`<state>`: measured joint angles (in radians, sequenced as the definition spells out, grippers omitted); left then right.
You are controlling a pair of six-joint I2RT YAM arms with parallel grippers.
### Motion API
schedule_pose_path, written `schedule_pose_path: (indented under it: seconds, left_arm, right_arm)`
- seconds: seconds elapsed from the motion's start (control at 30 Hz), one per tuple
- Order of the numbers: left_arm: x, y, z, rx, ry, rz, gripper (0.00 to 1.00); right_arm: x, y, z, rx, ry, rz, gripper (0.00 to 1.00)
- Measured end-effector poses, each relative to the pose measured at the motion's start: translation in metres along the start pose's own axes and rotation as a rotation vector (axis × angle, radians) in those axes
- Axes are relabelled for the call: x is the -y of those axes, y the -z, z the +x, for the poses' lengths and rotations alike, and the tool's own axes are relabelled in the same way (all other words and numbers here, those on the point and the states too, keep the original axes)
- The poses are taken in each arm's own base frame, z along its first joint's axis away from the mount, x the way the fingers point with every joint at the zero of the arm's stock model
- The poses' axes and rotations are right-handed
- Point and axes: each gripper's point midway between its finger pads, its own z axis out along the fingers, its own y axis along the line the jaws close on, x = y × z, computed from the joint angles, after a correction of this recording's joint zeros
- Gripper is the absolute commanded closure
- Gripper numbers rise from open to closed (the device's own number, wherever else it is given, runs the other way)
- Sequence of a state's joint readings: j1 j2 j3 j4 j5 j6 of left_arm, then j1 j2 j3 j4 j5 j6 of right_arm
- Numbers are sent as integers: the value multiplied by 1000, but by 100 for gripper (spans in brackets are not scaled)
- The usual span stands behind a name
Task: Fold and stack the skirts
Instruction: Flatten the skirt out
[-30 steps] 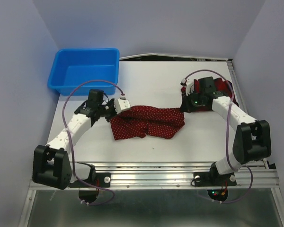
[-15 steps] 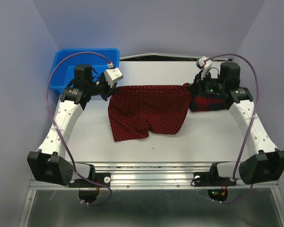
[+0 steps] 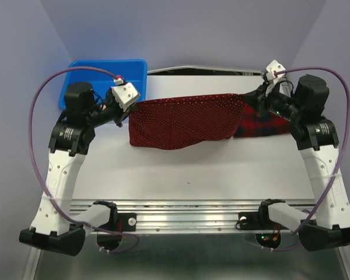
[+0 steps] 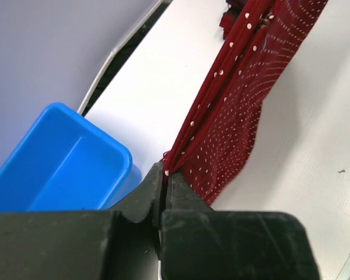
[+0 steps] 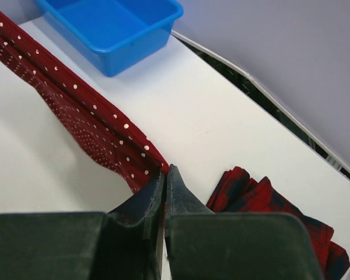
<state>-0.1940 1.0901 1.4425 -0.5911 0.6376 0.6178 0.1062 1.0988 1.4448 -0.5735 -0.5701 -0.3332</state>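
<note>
- At the near edge: white table point(image 3: 192, 169), with both arm bases fixed along its front rail.
- Over mid-table, aloft: polka-dot skirt point(image 3: 186, 119), dark red with tiny white dots, spread flat like a banner.
  - Its long axis runs left to right across the table.
  - The top edge is drawn nearly straight between the two grippers, and the lower hem hangs toward the surface in a shallow curve, deepest at the left.
  - Whether the hem touches the table cannot be told.
- On the skirt's upper left corner: left gripper point(image 3: 132, 105), clenched on the cloth. The left wrist view shows the fabric point(image 4: 233, 116) pinched with no gap between the jaws.
- On the skirt's upper right corner: right gripper point(image 3: 255, 100), likewise clamped on the cloth. The right wrist view shows the dotted edge point(image 5: 87, 122) running away from the closed jaws.
- On the table at far right, just behind the polka-dot skirt's right end: tartan skirt point(image 3: 267, 125), red and dark navy plaid. It lies bunched and is partly hidden by the hanging cloth.
- At the far left corner: blue plastic bin point(image 3: 108, 62), behind the left gripper and well apart from the tartan skirt.
</note>
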Motion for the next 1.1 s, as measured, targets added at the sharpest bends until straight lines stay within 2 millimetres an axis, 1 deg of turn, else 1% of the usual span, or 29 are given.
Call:
schedule_pose_path:
  seconds: [0.17, 0.3, 0.4, 0.47, 0.5, 0.57, 0.63, 0.67, 0.7, 0.73, 0.77, 0.8, 0.83, 0.87, 0.9, 0.93, 0.97, 1.0, 1.03, 1.07, 1.1]
  left_arm:
    - [29, 46, -27, 87, -77, 3, 100]
    - [57, 79, -42, 155, -122, 18, 100]
    - [73, 94, -48, 186, -135, 40, 100]
    - [79, 102, -54, 202, -145, 47, 100]
    - [81, 105, -57, 208, -149, 51, 100]
    - [80, 106, -58, 205, -147, 54, 100]
    - [76, 97, -52, 179, -122, 62, 100]
    - [72, 89, -46, 157, -98, 72, 99]
    - [67, 76, -35, 126, -66, 81, 98]
    - [61, 59, -20, 80, -21, 95, 94]
    - [57, 45, -8, 45, 8, 106, 92]
    - [51, 26, 10, -7, 53, 116, 89]
    - [47, 13, 23, -45, 83, 117, 85]
    - [44, -7, 41, -97, 118, 131, 72]
    - [40, -33, 65, -165, 164, 141, 69]
    - [39, -48, 80, -206, 181, 147, 66]
    - [39, -69, 102, -271, 219, 158, 57]
    - [36, -87, 123, -331, 254, 151, 55]
    - [32, -99, 138, -375, 277, 142, 44]
    - [27, -114, 157, -432, 312, 138, 37]
    - [19, -125, 169, -474, 337, 121, 34]
  right_arm:
    - [-23, 36, -18, 43, 20, -9, 99]
    - [-45, 73, -42, 105, 45, -15, 99]
    - [-59, 95, -55, 145, 57, -20, 99]
    - [-68, 109, -62, 169, 65, -22, 99]
    - [-69, 110, -63, 172, 67, -24, 99]
    - [-70, 110, -64, 173, 65, -27, 99]
    - [-63, 97, -52, 142, 44, -29, 99]
    - [-58, 87, -43, 116, 27, -30, 99]
    - [-50, 70, -25, 71, -1, -28, 99]
    - [-44, 59, -13, 41, -20, -29, 99]
    - [-34, 36, 13, -23, -58, -29, 99]
    - [-24, 15, 39, -86, -95, -24, 99]
    - [-17, 1, 59, -133, -120, -18, 99]
    - [-7, -20, 89, -199, -155, -12, 82]
    - [2, -37, 117, -265, -189, 1, 45]
    - [7, -48, 136, -312, -205, 7, 33]
    - [13, -55, 148, -346, -223, 25, 28]
    - [23, -71, 179, -421, -250, 48, 27]
    - [30, -77, 194, -453, -260, 63, 25]
    - [38, -84, 211, -503, -279, 81, 25]
    - [43, -88, 218, -522, -283, 92, 25]
